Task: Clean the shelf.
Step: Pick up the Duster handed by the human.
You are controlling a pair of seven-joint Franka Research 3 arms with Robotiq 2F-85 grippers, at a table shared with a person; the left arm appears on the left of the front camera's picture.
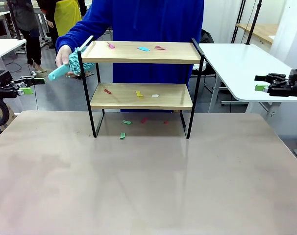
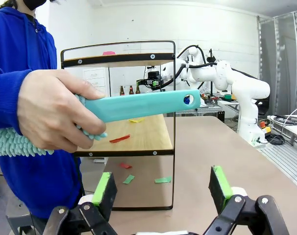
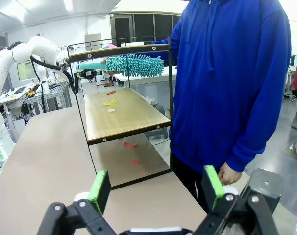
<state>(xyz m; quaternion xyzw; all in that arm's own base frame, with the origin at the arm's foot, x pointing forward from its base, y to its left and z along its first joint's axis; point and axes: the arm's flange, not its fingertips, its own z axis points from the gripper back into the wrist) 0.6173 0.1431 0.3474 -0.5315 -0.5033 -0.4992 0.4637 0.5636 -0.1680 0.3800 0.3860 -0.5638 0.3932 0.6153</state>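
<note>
The person's hand (image 2: 55, 115) is covering part of the duster (image 2: 138, 105), whose fluffy head is running off the left wrist view's left edge. Scraps (image 1: 138, 93) on the shelf (image 1: 178, 55) are showing too small to identify.

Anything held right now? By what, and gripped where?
The left gripper and right gripper are open and empty. The person's hand holds the duster where its handle meets the fluffy head.

Robotics lab, white robot arm (image 2: 244, 90), white worktable (image 1: 236, 63)
</note>
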